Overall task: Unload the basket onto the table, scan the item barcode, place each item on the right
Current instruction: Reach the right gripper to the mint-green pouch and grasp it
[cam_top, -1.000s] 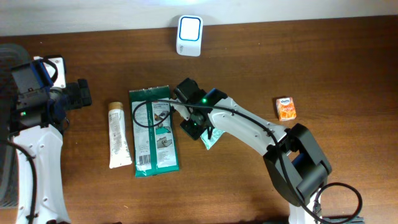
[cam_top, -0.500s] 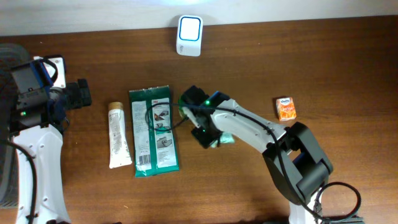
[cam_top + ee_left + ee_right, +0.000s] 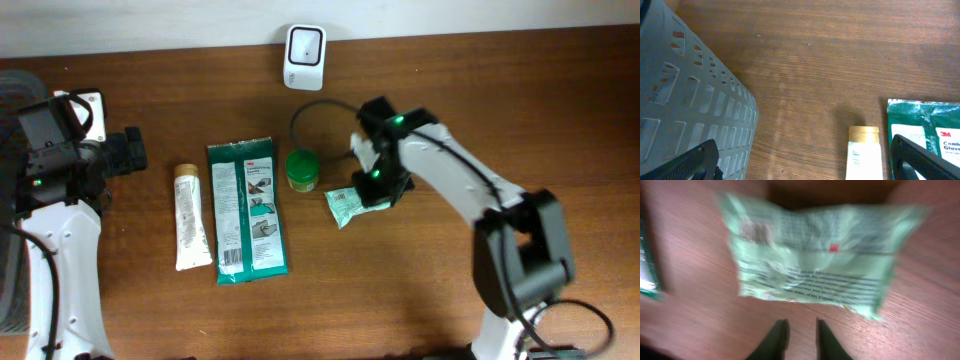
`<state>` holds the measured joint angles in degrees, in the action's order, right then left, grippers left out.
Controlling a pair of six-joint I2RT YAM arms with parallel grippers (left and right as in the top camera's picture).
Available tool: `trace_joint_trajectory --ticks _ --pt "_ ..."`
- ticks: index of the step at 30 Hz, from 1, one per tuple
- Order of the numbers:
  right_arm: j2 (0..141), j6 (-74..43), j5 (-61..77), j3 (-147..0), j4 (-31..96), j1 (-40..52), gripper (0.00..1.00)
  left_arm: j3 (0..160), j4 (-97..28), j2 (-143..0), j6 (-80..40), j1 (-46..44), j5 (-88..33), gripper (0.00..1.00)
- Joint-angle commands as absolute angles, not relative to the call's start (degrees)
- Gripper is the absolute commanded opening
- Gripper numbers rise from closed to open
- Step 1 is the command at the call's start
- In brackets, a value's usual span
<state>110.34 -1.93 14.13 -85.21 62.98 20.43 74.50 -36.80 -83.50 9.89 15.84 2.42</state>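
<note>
From the overhead camera we look down at a slant on the middle of the table [image 3: 400,300], from far enough to take in most things lying on it. Our left wrist camera sits lower and nearer, tilted down at the table's left part beside a grey basket [image 3: 685,100]. It shares with the overhead view the top of the tube [image 3: 862,155] and a corner of the green pack [image 3: 925,125]. Our right wrist camera faces steeply down, so close that the pale green packet [image 3: 815,260], blurred, takes up about a third of it. Overhead we see that packet near mid-table.
</note>
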Motion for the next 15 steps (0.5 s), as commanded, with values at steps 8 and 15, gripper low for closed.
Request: trace_joint_trajectory --ticks 8,15 --pt "115.9 5.6 32.4 -88.0 59.6 4.9 0.74 75.3 -36.7 -82.7 10.2 16.0 2.6 0.99" --pt "122.7 8.6 39.0 -87.8 60.4 6.4 0.73 75.3 -36.7 -82.7 10.2 16.1 2.6 0.99"
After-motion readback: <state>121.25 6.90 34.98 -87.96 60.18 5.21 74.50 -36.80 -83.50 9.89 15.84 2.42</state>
